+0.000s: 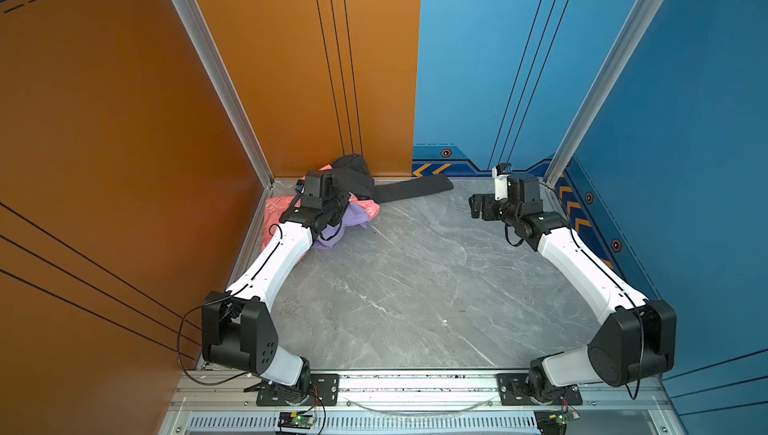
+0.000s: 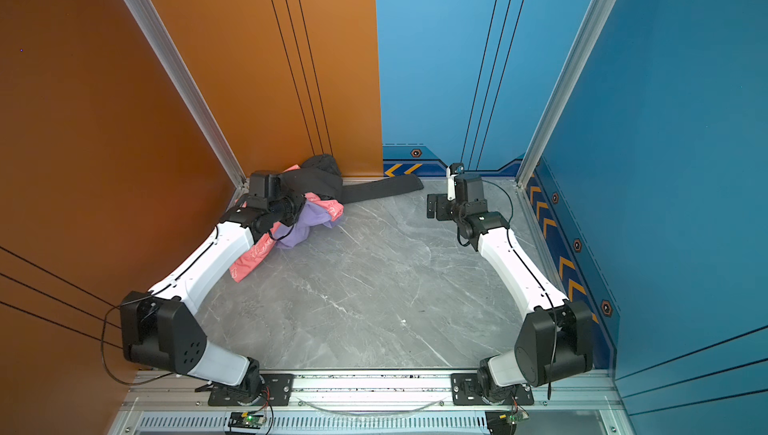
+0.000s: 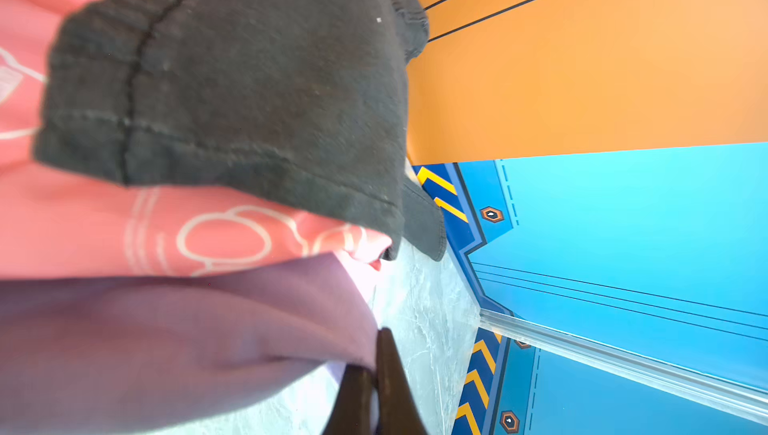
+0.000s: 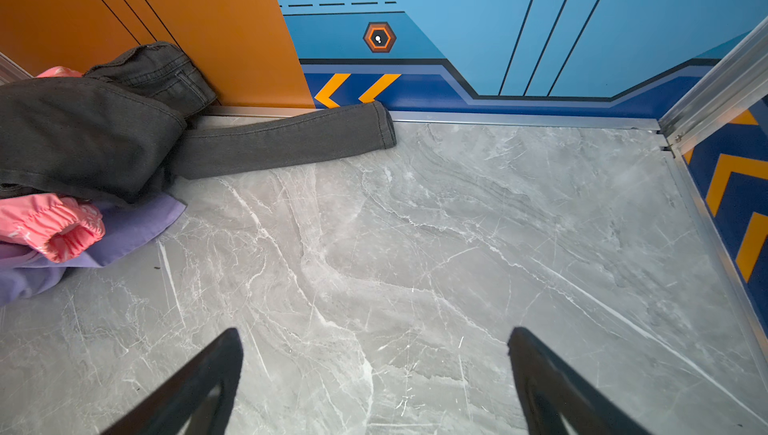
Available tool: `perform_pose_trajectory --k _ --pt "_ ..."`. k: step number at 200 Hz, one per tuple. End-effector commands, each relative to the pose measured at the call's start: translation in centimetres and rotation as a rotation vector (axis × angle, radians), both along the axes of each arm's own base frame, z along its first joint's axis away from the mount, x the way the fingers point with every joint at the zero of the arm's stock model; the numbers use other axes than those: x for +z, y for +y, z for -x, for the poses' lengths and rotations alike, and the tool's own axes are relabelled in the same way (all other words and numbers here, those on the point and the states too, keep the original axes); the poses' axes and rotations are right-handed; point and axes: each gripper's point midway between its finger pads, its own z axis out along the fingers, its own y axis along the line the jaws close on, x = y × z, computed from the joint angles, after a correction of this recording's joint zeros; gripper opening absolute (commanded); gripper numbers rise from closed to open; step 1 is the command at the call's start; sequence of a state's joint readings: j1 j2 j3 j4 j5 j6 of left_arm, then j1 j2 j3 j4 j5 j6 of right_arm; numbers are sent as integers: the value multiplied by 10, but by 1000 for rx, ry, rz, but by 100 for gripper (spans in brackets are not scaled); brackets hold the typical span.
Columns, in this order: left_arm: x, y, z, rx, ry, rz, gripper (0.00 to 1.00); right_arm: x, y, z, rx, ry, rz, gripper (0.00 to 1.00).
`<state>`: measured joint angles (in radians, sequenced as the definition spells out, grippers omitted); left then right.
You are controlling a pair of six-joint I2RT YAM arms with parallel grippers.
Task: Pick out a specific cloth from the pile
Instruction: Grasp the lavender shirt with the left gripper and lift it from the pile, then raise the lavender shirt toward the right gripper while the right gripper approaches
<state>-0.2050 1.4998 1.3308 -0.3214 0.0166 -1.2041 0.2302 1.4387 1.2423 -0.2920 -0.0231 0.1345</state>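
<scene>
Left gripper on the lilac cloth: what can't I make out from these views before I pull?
- Left wrist view: the left gripper is shut, its fingers blurred and cut by the frame edge. Whether they pinch the lilac cloth is unclear.
- Both top views: the left wrist hides that contact.
- Every view: how far the lilac cloth runs under the coral-pink garment and dark grey garment is covered.

lilac cloth (image 1: 355, 215), crumpled, at pile (image 1: 357, 173) near edge
</scene>
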Motion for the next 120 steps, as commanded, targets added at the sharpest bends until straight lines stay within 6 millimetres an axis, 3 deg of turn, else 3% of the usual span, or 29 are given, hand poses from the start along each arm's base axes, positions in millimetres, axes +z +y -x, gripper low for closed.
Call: perform_pose_trajectory --k 1,62,120 --pt "80 -1 1 -20 -200 -36 0 12 1 6 13 -40 7 100" --pt "159 -7 6 -104 -386 -133 0 23 1 18 34 -70 -1 100" --pt "238 -40 15 -355 -631 -263 0 50 24 33 159 -105 -92 100"
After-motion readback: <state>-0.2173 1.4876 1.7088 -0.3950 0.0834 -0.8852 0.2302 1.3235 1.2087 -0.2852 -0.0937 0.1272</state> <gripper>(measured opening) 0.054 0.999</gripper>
